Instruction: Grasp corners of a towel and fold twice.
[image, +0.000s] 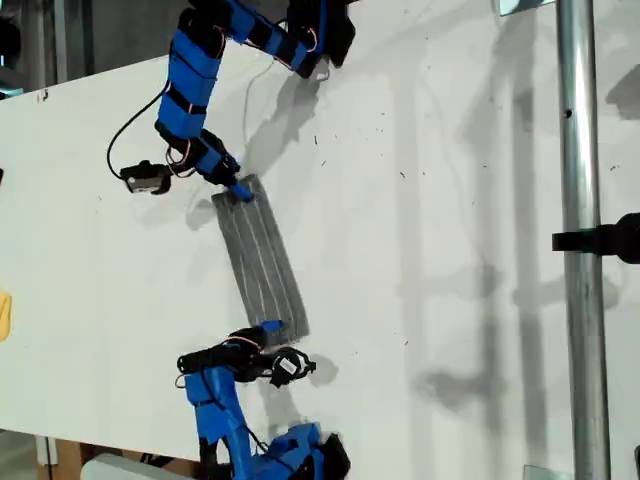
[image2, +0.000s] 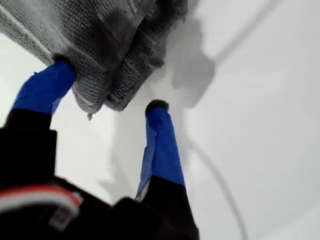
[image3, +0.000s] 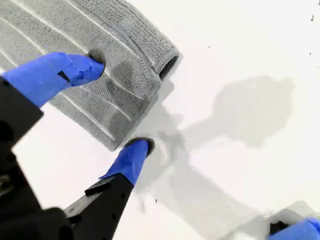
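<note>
The grey striped towel (image: 262, 262) lies folded into a long narrow strip on the white table. My first gripper (image: 240, 190) is at the strip's far end. It stands open (image2: 106, 89), with layered corners (image2: 97, 102) between its blue fingers; one fingertip (image2: 55, 70) touches the cloth (image2: 100, 35). My second gripper (image: 270, 328) is at the near end, also open (image3: 119, 104). One of its fingers (image3: 92, 62) hovers above the towel (image3: 120, 55); the other (image3: 140, 146) hovers above the table beside a corner (image3: 114, 142). A rolled fold (image3: 170, 65) shows at the cloth's far edge.
A metal pole (image: 580, 250) with a black clamp (image: 612, 238) stands at the exterior view's right. A black cable (image: 120, 140) loops by the first arm. A yellow object (image: 4, 315) sits at the exterior view's left edge. The second arm's base (image: 300, 450) is at the bottom.
</note>
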